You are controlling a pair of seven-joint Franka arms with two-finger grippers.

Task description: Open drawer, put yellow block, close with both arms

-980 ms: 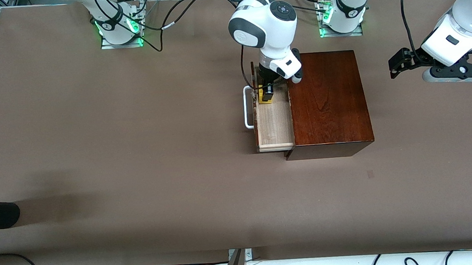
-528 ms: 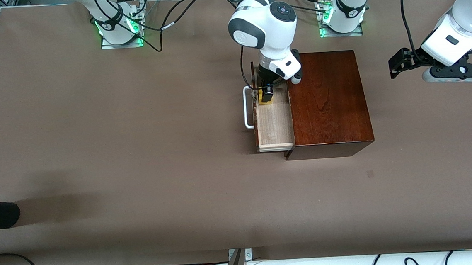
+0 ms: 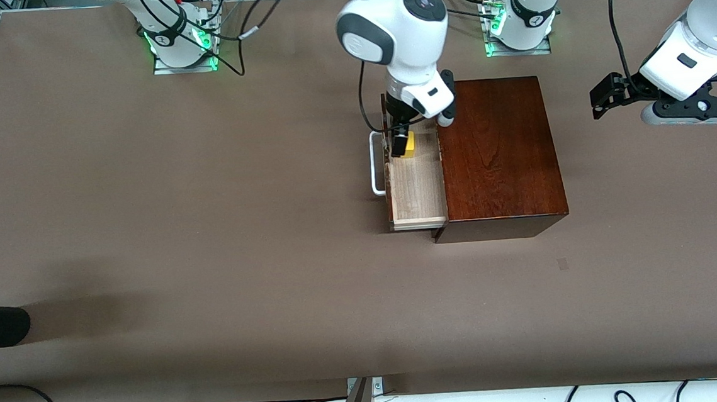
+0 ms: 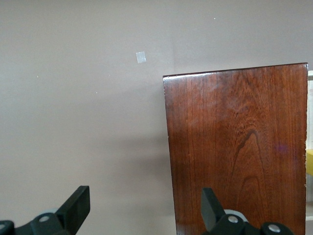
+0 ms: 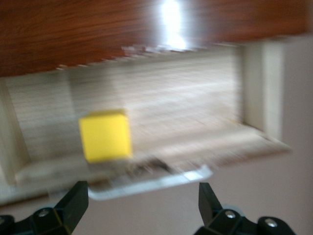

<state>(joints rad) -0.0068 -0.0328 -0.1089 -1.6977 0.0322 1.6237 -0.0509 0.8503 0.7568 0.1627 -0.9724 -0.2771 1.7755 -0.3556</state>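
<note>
While the pale-wood-lined sliding drawer (image 3: 416, 184) stands pulled out of the glossy dark mahogany rectangular box (image 3: 499, 153) toward the right arm's end of the brown surface (image 3: 209, 236), its white U-shaped bar handle (image 3: 376, 163) shows at the outer edge of its dark front. Over the drawer's end farther from the front camera hangs the right arm's black two-finger gripper (image 3: 400, 141), reaching down from a white jointed arm; its fingers (image 5: 73, 205) are spread wide and grasp nothing. Beneath it the small bright yellow cube block (image 3: 409, 144) lies on the drawer's wooden floor, free of the fingers, close to the drawer's front wall in the right wrist view (image 5: 106, 135). At the other end of the surface the left arm waits, its black gripper (image 3: 604, 99) raised above bare surface well apart from the box, with its fingers (image 4: 76, 208) also spread wide and holding nothing. A small pale square mark (image 4: 141, 57) sits on the surface near the box.
</note>
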